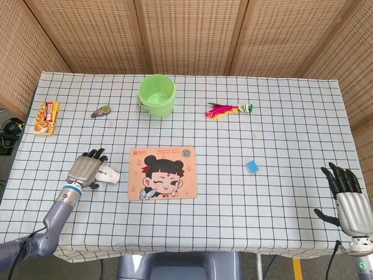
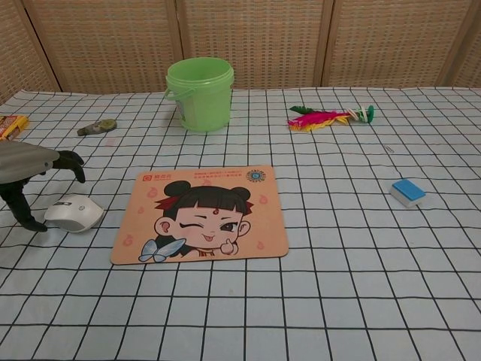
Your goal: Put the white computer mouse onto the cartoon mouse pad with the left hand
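Right of the left hand's fingers (image 1: 93,156), the mouse (image 2: 74,213) sits just beside the pad (image 1: 162,173), with only bare surface (image 1: 280,128) between. The bucket (image 1: 156,95) stands well beyond the fingers, clear of that path.

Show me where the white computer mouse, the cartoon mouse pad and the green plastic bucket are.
white computer mouse (image 2: 75,213), chest view, top shell.
cartoon mouse pad (image 2: 201,213), chest view, printed face.
green plastic bucket (image 1: 157,97), head view, inside bottom.
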Robot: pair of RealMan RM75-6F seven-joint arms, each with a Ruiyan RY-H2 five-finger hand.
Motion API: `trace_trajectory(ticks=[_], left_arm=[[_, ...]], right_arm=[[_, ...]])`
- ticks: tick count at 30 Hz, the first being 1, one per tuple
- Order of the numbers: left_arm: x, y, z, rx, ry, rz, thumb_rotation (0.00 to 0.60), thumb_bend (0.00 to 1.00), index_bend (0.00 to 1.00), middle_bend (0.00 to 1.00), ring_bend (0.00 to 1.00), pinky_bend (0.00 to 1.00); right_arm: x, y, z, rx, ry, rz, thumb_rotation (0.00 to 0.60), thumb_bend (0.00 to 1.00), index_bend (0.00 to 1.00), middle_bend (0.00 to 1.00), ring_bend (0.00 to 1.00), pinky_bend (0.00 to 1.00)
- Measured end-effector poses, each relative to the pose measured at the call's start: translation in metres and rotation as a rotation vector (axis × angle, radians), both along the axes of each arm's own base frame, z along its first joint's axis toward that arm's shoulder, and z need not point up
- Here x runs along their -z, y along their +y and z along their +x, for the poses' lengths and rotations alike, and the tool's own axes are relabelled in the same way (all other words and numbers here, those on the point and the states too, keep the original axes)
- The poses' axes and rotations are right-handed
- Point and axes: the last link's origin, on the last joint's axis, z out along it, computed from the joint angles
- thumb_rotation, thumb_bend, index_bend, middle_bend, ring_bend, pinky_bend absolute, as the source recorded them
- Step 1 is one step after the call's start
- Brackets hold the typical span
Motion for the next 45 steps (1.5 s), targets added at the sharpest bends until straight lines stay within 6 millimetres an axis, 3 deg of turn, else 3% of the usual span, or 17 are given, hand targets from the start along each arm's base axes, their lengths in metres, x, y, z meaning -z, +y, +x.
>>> trace_trajectory(ticks=[8, 13, 16, 26, 45], left_arm=[[0.014, 0.002, 0.007, 0.003, 0.011, -0.023, 0.600, 0.15, 0.29, 0.09, 0.13, 0.25], [0.019, 0.002, 0.009, 0.017, 0.014, -0.012, 0.600, 0.34, 0.52, 0.29, 0.30, 0.37], [0.021, 0.001, 0.010, 0.033, 0.019, -0.006, 0.600, 0.37, 0.59, 0.36, 0.36, 0.40], [0.014, 0.005, 0.025, 0.203, 0.017, 0.006, 0.600, 0.38, 0.60, 0.36, 0.36, 0.40], [0.023, 0.049, 0.060, 0.757, 0.186, -0.164, 0.600, 0.38, 0.60, 0.36, 0.36, 0.40]], right_arm=[[-0.003, 0.000, -0.001, 0.001, -0.013, -0.002, 0.600, 0.10, 0.10, 0.00, 0.00, 0.00], [-0.004, 0.000, -0.001, -0.002, -0.017, -0.004, 0.600, 0.10, 0.10, 0.00, 0.00, 0.00], [-0.003, 0.000, -0.001, -0.001, -0.018, -0.002, 0.600, 0.10, 0.10, 0.00, 0.00, 0.00], [-0.004, -0.003, -0.006, 0.021, -0.019, -0.005, 0.600, 0.10, 0.11, 0.00, 0.00, 0.00], [-0.019, -0.015, -0.027, 0.114, -0.045, -0.059, 0.600, 0.10, 0.11, 0.00, 0.00, 0.00]])
